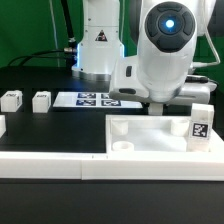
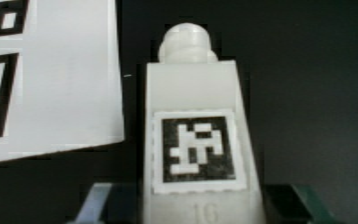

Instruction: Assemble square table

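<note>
- One leg (image 2: 194,130) is gripped between the dark fingers (image 2: 108,203), with its tag turned to the wrist camera
- The marker board (image 2: 51,90) is seen just beside it
- The square slab (image 1: 150,138) is laid by the front edge of the counter (image 1: 40,125), toward the exterior view's right
- Two loose legs (image 1: 41,99) are laid toward the edge at the exterior view's left

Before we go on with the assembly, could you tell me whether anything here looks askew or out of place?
Nothing stands out. The held leg sits straight between the fingers, beside the marker board. The tabletop lies flat with an upright leg at its corner; a loose leg and a second loose leg rest apart.
</note>
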`<state>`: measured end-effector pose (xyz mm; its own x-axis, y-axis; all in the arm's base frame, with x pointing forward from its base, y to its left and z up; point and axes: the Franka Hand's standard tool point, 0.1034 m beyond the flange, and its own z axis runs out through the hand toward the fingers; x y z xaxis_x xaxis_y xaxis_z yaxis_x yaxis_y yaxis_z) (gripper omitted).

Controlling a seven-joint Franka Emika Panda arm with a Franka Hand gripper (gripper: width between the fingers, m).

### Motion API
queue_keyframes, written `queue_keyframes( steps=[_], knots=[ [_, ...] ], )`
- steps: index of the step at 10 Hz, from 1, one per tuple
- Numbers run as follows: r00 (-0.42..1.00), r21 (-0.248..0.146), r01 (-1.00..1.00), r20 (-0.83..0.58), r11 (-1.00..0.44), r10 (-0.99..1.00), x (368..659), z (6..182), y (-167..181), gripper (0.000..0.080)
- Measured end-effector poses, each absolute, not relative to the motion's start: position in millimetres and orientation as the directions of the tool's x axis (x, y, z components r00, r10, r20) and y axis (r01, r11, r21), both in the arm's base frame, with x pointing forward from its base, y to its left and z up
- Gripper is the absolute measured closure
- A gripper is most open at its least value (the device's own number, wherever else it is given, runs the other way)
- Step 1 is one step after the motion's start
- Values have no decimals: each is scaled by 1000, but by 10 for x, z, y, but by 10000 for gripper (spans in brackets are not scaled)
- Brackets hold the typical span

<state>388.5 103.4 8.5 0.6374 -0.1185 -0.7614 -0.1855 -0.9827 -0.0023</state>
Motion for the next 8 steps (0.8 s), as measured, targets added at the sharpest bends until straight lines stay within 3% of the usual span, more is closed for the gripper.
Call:
queue_keyframes(
  steps=[6,8],
  knots=[
    [641,-4,-196,-757,-981,-125,3924,122,989,509],
    [694,-58,-212,-712,-976,-108,4276,644,690,509]
  ],
)
